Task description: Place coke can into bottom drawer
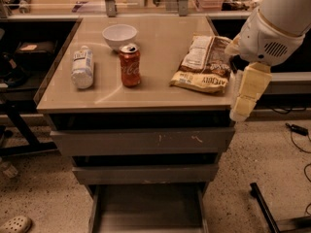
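Note:
The coke can [130, 65] stands upright on the tan tabletop [160, 93], left of centre, in front of a white bowl. The bottom drawer [148, 210] is pulled out at the foot of the cabinet, its flat grey floor bare. My gripper [246, 95] hangs at the right edge of the table, beside the chip bag and well right of the can, with the white arm housing [272, 30] above it. It holds nothing that I can see.
A white plastic bottle [82, 67] lies left of the can. A white bowl [119, 35] sits behind it. A chip bag [203, 64] lies on the right. Two closed grey drawer fronts [143, 142] sit above the open drawer. Cables lie on the floor at right.

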Robot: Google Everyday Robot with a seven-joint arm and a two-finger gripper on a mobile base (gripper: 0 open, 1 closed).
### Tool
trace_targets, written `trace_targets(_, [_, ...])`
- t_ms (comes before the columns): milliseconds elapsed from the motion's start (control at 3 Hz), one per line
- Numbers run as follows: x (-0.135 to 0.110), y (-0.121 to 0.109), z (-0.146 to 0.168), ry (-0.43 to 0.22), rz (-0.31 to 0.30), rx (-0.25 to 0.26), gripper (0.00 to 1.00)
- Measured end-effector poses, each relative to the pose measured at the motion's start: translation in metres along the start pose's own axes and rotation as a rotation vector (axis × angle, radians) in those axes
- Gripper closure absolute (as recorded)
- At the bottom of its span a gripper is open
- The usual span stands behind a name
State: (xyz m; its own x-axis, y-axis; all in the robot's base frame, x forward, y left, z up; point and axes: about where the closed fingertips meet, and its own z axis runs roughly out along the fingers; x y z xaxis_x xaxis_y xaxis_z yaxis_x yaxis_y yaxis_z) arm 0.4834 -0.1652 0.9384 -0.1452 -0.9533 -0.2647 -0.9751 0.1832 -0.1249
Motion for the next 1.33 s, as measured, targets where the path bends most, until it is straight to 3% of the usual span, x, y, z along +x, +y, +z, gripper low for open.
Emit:
trace_targets(333, [-0.005, -0.018, 0.01, -0.095, 0.067, 0.035, 0.0])
trace_targets(667, [-0.028, -0.073, 0.028, -0.321, 0.191, 0.075, 0.0])
trace_targets(1000, [-0.046, -0.126, 0.038, -0.484, 0.27, 0.086, 0.0])
trace_targets(1333, [-0.046, -0.126, 0.038, -0.484, 0.27, 0.086, 0.0])
